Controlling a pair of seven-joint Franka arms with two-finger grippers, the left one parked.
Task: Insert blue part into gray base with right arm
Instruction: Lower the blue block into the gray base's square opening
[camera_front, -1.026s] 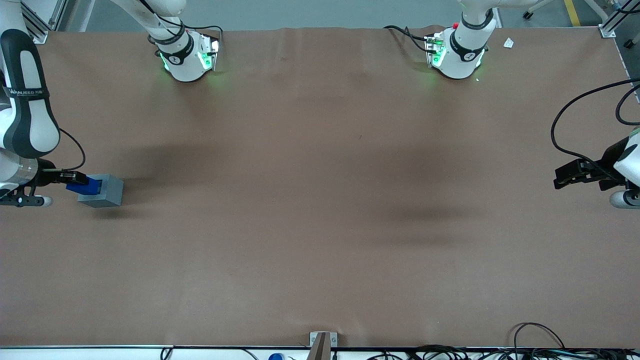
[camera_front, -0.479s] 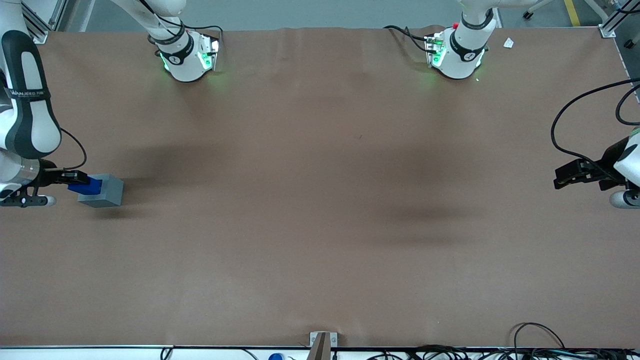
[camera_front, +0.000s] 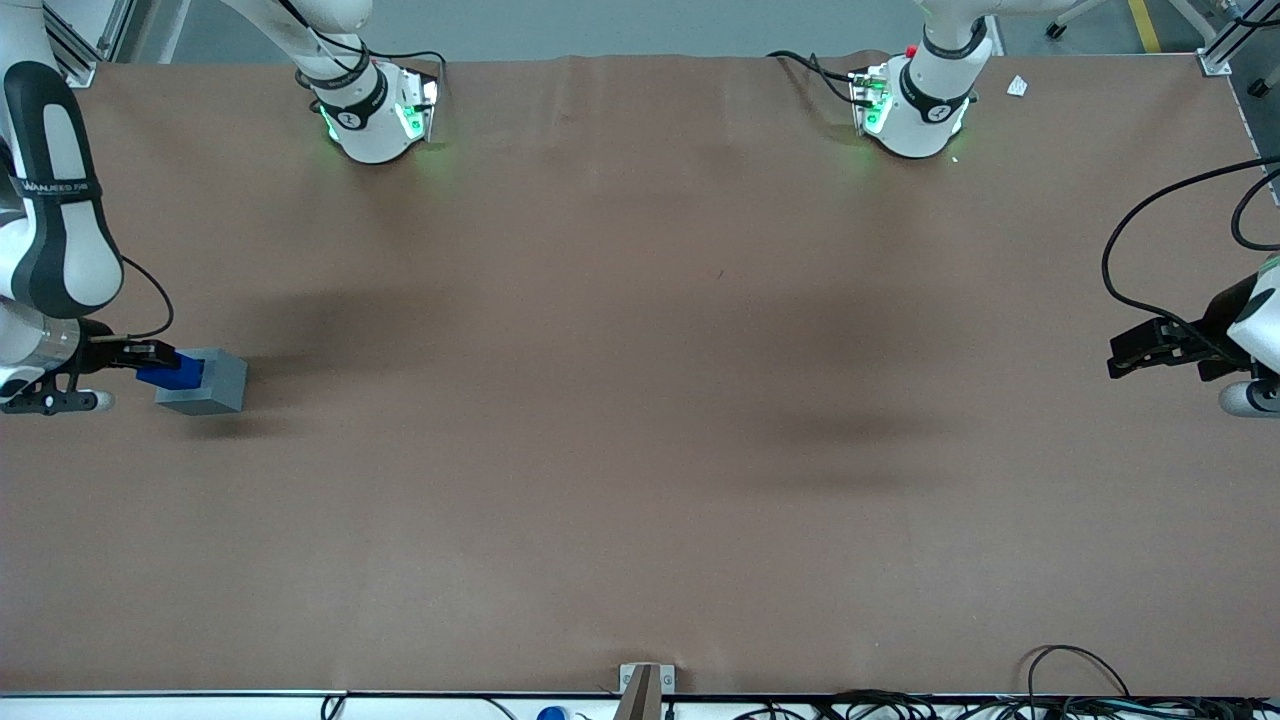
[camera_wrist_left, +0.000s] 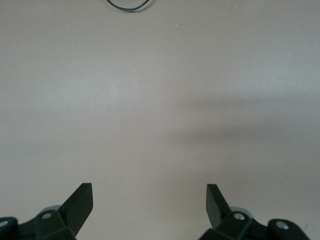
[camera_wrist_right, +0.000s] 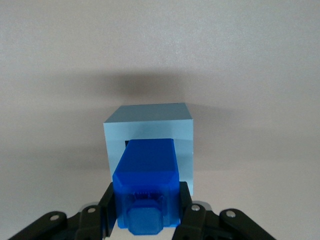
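Right wrist view: I have my black two-finger gripper (camera_wrist_right: 145, 210) with its fingers (camera_wrist_right: 106, 205) closed on the flanks of the small bright-blue plastic block (camera_wrist_right: 146, 177), which is entering the light-gray plastic cube (camera_wrist_right: 149, 131) held above the brown table (camera_front: 640, 400) at the working arm's end. It looks light, rigid and somewhat slick, so I'd keep gripping the flat sides.

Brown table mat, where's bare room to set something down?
Bare: the mat from the gray base toward the parked arm's end, and nearer the front camera. Crowded only overhead, at the lifted base, where the pincer grips the blue part.
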